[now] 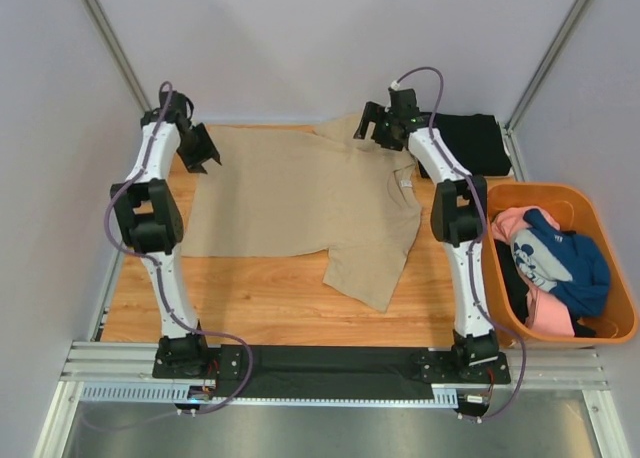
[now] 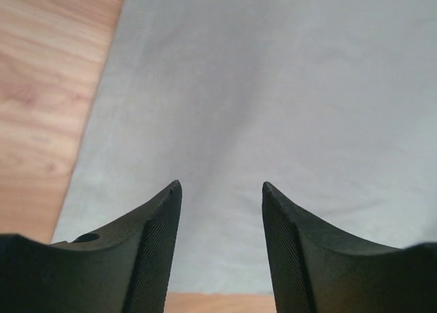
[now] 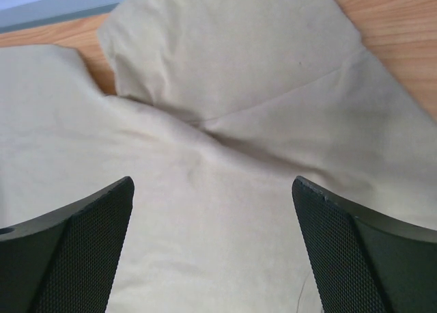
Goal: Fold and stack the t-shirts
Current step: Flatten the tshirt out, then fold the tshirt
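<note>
The tan t-shirt [image 1: 300, 193] is lying spread across the upper half of the table [image 1: 240, 303], one sleeve reaching down toward the lower centre and the other bunching at the upper edge. Bare wood is showing along the whole bottom of the table and in a narrow strip at the left. The left gripper [image 2: 222, 186] is hanging over the shirt's left edge, fingers apart with nothing between them. The right gripper [image 3: 212, 183] is hanging over the upper sleeve seam, jaws spread wide. A folded black t-shirt [image 1: 475, 143] is sitting in the table's upper right corner, just beside the right arm. At the right of the frame the orange tub [image 1: 612, 228] is holding a pink t-shirt [image 1: 510, 220] and a blue printed t-shirt [image 1: 565, 263], heaped together over something dark
</note>
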Available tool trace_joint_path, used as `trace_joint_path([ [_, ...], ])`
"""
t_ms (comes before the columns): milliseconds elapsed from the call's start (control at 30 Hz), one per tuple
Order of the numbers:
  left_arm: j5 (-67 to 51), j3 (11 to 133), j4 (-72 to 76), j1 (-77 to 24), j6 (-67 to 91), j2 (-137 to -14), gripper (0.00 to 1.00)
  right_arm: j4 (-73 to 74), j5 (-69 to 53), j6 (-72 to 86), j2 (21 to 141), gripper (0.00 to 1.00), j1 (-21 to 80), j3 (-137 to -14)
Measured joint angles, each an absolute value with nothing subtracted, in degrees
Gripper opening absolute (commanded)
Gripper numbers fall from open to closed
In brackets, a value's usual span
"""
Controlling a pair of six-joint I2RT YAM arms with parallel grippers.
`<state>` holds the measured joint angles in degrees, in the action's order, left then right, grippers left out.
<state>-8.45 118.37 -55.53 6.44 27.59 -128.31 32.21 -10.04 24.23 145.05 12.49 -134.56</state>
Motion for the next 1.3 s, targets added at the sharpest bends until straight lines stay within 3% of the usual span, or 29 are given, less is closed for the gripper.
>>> trace_joint_path([
  [67,-8.9,113.2,-53.9,6.3,27.1,-118.7,0.68,31.7,-10.2,25.2,139.6,1.00,12.5,-129.6],
  [133,-9.0,109.4,-52.4,6.2,26.0,-109.2,0.99,31.2,-10.0,26.3,133.0,1.00,12.6,-124.3],
  [333,-8.4,93.9,-46.3,6.2,24.7,-81.4,0.98,25.0,-8.7,33.3,103.4,1.00,12.5,-97.5],
  [500,-8.1,73.8,-44.3,6.2,25.2,-69.6,0.93,13.6,-17.7,39.7,81.1,1.00,11.1,-70.7],
  [833,-2.0,48.4,-49.0,6.7,31.7,-56.3,0.92,34.2,-5.1,41.5,63.2,0.98,24.5,-45.8],
  [1000,0.3,42.6,-48.6,8.2,35.8,-50.8,0.91,39.7,-1.6,46.0,50.9,0.90,26.5,-34.0],
  [1300,1.9,38.9,-45.9,12.4,40.0,-51.8,0.89,36.7,-3.5,52.3,53.1,0.85,36.9,-24.1],
])
